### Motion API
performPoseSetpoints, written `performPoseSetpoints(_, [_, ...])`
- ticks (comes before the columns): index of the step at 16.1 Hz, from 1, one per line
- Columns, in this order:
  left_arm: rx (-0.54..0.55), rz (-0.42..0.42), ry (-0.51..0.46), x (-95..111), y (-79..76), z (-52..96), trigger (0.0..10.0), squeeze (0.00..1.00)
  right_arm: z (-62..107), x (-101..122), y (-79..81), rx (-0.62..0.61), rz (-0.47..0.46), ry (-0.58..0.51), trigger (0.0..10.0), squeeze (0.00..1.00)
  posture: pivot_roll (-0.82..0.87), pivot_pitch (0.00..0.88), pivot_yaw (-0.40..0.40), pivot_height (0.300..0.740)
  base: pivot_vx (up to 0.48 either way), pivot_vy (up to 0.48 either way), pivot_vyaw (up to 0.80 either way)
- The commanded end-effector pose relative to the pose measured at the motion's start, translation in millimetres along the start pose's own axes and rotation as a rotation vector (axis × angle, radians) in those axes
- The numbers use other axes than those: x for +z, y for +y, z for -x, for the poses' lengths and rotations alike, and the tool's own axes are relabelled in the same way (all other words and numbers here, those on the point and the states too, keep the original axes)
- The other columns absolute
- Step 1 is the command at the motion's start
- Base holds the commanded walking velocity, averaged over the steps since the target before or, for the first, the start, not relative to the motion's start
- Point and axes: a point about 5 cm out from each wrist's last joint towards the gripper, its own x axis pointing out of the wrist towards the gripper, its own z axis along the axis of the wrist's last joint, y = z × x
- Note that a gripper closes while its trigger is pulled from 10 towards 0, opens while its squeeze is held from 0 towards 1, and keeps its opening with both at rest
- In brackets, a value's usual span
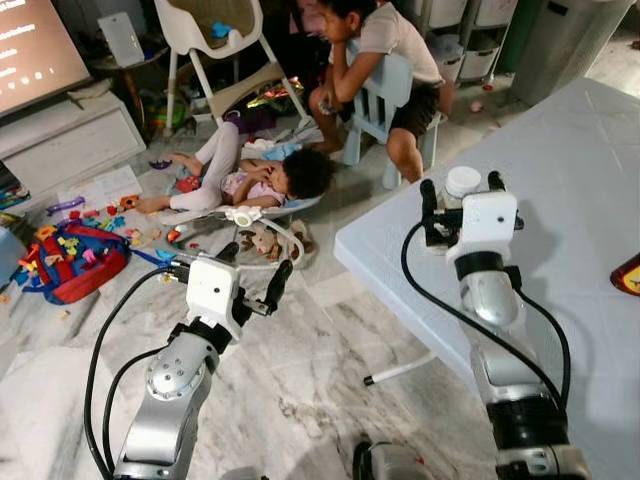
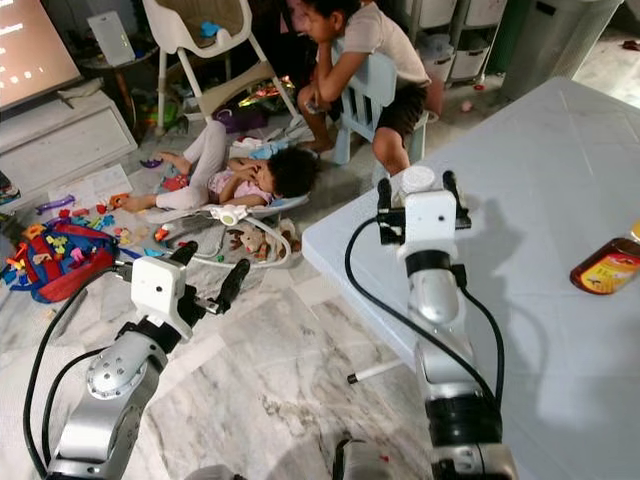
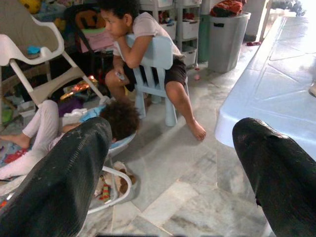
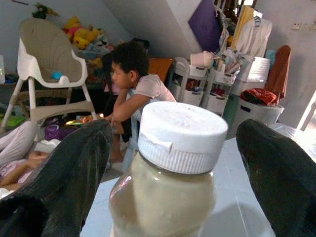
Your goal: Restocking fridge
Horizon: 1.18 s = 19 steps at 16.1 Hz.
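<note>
Standing at the near-left corner of a white table (image 1: 580, 200), robot over marble floor (image 1: 300, 380). Left arm is raised over open floor left of the table, left gripper (image 1: 255, 272) spread wide with nothing between the fingers (image 3: 59, 177). Right arm reaches forward over the table's left edge, forearm roughly upright in the head views. Right gripper (image 2: 420, 192) straddles a white-capped bottle (image 4: 170, 182) of pale beige liquid; the bottle stands on the table near its far-left corner, close to the edge. Fingers sit either side of it with visible gaps in the right wrist view, so released, not clamped.

A second bottle (image 2: 605, 265), amber with a red and yellow label, stands upright well to the right on the table. Table surface around the right gripper is otherwise bare.

Beyond the left gripper: a baby bouncer (image 1: 250, 220) with a child lying in it (image 1: 250, 175), toys and a red-blue bag (image 1: 75, 262) scattered further left. Farther out, a person (image 1: 385, 60) sits on a light blue chair (image 1: 385, 105) just past the table's far-left corner. White high chair (image 1: 215, 50) behind, a screen on a white stand (image 1: 40, 60) far left, grey bin (image 3: 227, 34) far right.
</note>
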Motion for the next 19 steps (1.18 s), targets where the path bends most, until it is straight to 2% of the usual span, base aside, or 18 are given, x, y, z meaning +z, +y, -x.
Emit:
performPoseSetpoints(1, [-0.001, -0.005, 0.005, 2, 1.7, 2.0, 10.0, 0.00, -3.9, 1, -1.2, -0.015, -0.019, -0.008, 10.0, 0.12, 0.03, 0.090, 0.056, 0.740, 0.000, 0.000, 0.00])
performPoseSetpoints(5, [-0.008, -0.010, 0.010, 2, 1.9, 2.7, 10.0, 0.00, -14.3, 4, 2.5, -0.010, -0.043, -0.017, 10.0, 0.11, 0.03, 0.093, 0.067, 0.740, 0.000, 0.000, 0.00])
performPoseSetpoints(6, [-0.012, -0.012, 0.014, 2, 1.7, 2.7, 10.0, 0.00, -22.1, 5, 7.1, -0.016, -0.079, -0.018, 10.0, 0.11, 0.03, 0.094, 0.069, 0.740, 0.000, 0.000, 0.00])
performPoseSetpoints(9, [-0.013, -0.014, 0.016, 2, 1.7, 2.9, 10.0, 0.00, -31.3, 9, 13.2, -0.002, -0.086, -0.036, 10.0, 0.09, 0.04, 0.092, 0.067, 0.740, 0.000, 0.000, 0.00])
performPoseSetpoints(10, [-0.011, -0.015, 0.017, 2, 1.7, 3.1, 10.0, 0.00, -33.0, 10, 13.6, -0.004, -0.093, -0.039, 6.7, 0.04, 0.04, 0.092, 0.067, 0.740, 0.000, 0.000, 0.00])
performPoseSetpoints(11, [-0.009, -0.016, 0.018, 2, 1.8, 3.4, 10.0, 0.00, -33.8, 10, 14.2, -0.004, -0.096, -0.043, 0.0, 0.00, 0.05, 0.091, 0.063, 0.740, 0.000, 0.000, 0.00])
performPoseSetpoints(19, [-0.014, -0.014, 0.021, 2, -0.1, 1.7, 10.0, 0.00, -26.3, 3, 17.7, 0.011, -0.087, -0.034, 0.0, 0.00, 0.04, 0.083, 0.058, 0.740, 0.000, 0.000, 0.00])
